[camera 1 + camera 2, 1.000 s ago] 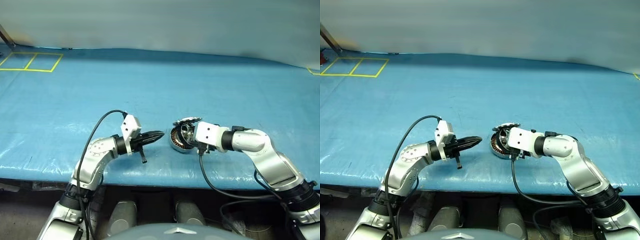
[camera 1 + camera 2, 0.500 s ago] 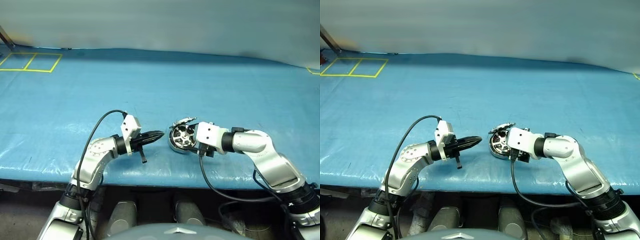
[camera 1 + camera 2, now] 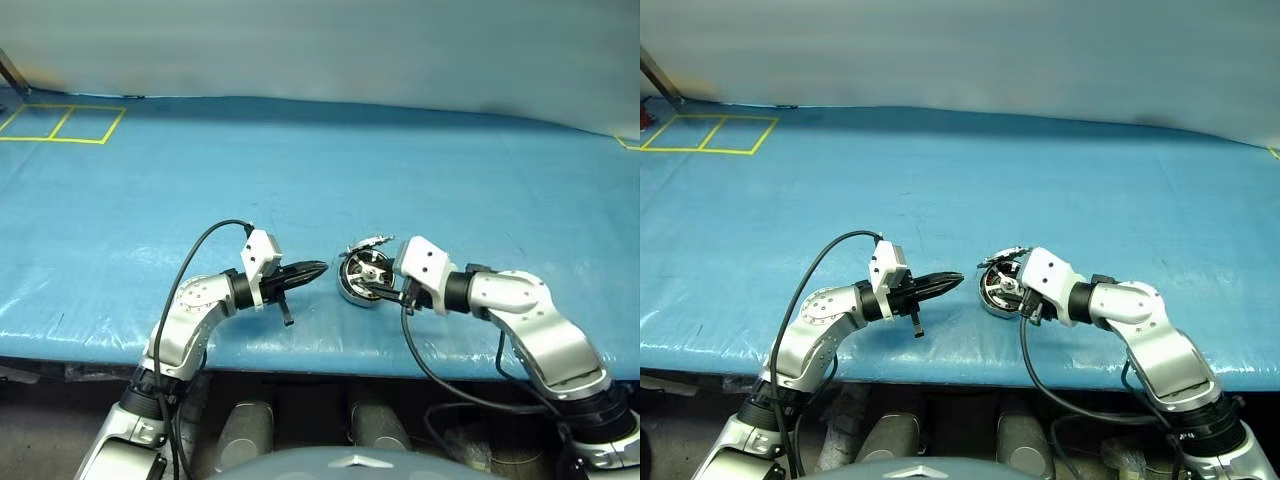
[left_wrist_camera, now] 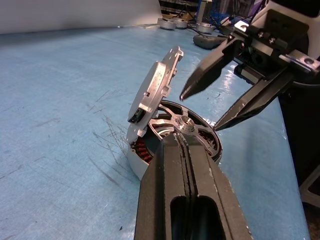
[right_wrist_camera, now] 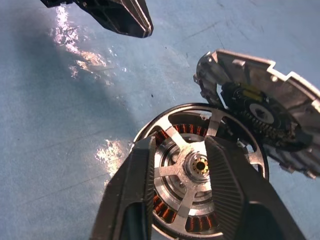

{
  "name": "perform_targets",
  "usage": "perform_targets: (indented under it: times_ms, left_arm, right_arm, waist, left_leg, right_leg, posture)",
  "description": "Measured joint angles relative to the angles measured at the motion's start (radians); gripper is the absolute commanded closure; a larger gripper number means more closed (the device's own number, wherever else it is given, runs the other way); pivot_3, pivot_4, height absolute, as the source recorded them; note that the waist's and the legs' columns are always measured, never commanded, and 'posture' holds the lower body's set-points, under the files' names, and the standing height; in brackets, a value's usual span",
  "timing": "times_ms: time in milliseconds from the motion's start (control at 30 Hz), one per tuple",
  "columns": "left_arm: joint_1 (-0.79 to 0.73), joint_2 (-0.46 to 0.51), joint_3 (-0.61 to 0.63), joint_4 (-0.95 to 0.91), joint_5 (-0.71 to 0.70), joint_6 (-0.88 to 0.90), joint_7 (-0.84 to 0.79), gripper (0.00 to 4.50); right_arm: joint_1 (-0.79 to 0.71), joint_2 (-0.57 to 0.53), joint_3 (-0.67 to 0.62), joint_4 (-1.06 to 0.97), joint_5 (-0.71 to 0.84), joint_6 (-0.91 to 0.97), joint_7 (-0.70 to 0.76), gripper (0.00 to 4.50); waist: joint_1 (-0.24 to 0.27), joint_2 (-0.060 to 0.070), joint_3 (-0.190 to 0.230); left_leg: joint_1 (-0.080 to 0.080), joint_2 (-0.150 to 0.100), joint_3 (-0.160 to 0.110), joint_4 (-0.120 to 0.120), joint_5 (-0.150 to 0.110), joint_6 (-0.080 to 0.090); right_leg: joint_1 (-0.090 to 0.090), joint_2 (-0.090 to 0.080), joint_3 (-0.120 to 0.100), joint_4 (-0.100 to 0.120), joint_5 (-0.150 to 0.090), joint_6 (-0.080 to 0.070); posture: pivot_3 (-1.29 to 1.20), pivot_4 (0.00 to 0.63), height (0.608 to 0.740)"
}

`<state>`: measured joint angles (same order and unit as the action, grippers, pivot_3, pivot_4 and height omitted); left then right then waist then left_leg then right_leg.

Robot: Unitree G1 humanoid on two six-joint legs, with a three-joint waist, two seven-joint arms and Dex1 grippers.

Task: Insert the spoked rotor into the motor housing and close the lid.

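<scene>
One rotor (seated) under right hand

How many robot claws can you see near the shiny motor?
2. The left claw is shut and sits left of the motor housing. The right claw is open just above the spoked rotor inside it.
</scene>
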<state>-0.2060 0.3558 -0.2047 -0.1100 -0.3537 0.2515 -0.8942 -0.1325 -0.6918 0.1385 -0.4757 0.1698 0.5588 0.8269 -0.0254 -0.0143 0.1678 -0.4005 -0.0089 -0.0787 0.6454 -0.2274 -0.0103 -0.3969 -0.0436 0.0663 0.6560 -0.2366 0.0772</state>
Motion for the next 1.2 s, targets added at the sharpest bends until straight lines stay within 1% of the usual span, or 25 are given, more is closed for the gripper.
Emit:
perform_targets:
  times_ms: [33, 167, 300, 433, 533, 800, 1033, 1200]
  left_arm:
    - [0.0, 0.0, 0.0, 0.0, 0.0, 0.0, 0.0, 4.5]
    - [0.0, 0.0, 0.0, 0.0, 0.0, 0.0, 0.001, 4.5]
    - [0.0, 0.001, 0.0, 0.0, 0.0, 0.0, 0.001, 4.5]
    - [-0.003, 0.0, -0.001, 0.0, 0.0, 0.0, 0.001, 4.5]
    - [-0.006, -0.002, -0.001, 0.0, 0.0, 0.001, 0.001, 4.5]
    - [-0.005, -0.004, -0.002, 0.0, 0.0, 0.003, 0.006, 4.5]
    - [-0.004, -0.003, -0.002, 0.0, 0.001, 0.005, 0.021, 4.5]
    - [0.0, -0.002, -0.002, 0.0, 0.001, 0.005, 0.023, 4.5]
  right_arm:
    - [0.0, 0.007, 0.0, 0.004, 0.0, 0.001, -0.009, 4.0]
    - [-0.01, 0.108, -0.043, 0.032, 0.04, 0.024, -0.081, 4.0]
    - [-0.024, 0.111, -0.04, 0.035, 0.05, 0.033, -0.092, 4.0]
    - [-0.024, 0.099, 0.028, 0.073, 0.006, 0.024, -0.093, 4.0]
    - [-0.04, 0.098, 0.061, 0.09, -0.036, -0.016, -0.107, 4.0]
    - [-0.087, 0.201, 0.084, 0.184, -0.065, -0.053, -0.174, 4.0]
    - [-0.103, 0.221, 0.083, 0.213, -0.051, -0.048, -0.172, 4.0]
    - [-0.122, 0.283, 0.049, 0.256, -0.027, -0.023, -0.207, 4.0]
  waist:
    - [-0.001, 0.0, 0.0]
    - [-0.002, 0.0, 0.0]
    - [0.0, 0.0, 0.0]
    - [-0.001, 0.0, 0.0]
    - [-0.004, 0.001, 0.0]
    - [-0.006, 0.0, 0.0]
    - [-0.007, 0.0, 0.0]
    - [-0.01, 0.0, 0.0]
  left_leg:
    - [0.0, 0.0, 0.0, 0.0, 0.0, 0.0]
    - [0.0, 0.001, 0.0, 0.0, 0.0, 0.0]
    - [0.0, 0.0, 0.0, 0.0, 0.0, 0.0]
    - [0.0, 0.0, 0.0, -0.001, 0.0, 0.0]
    - [0.0, 0.0, 0.0, 0.0, 0.0, 0.0]
    - [0.002, 0.0, 0.0, 0.001, 0.0, -0.001]
    - [0.003, 0.0, 0.0, 0.001, 0.0, -0.001]
    - [0.004, 0.0, 0.0, 0.001, 0.0, -0.001]
  right_leg:
    - [0.0, 0.0, 0.0, 0.0, -0.001, 0.001]
    - [0.0, 0.001, 0.0, 0.001, -0.001, 0.002]
    - [0.0, 0.0, 0.0, 0.0, 0.0, 0.001]
    - [0.0, 0.0, 0.0, 0.0, 0.0, -0.001]
    - [0.0, 0.0, 0.0, 0.0, -0.001, 0.002]
    - [0.002, 0.0, 0.001, 0.001, -0.002, 0.002]
    - [0.002, 0.001, 0.0, 0.001, -0.001, 0.002]
    - [0.003, 0.001, 0.0, 0.001, -0.002, 0.002]
  posture:
    - [0.0, 0.15, 0.74]
    - [0.0, 0.15, 0.74]
    - [0.0, 0.15, 0.74]
    - [0.0, 0.15, 0.74]
    - [0.0, 0.15, 0.74]
    - [0.0, 0.15, 0.74]
    - [0.0, 0.15, 0.74]
    - [0.0, 0.15, 0.74]
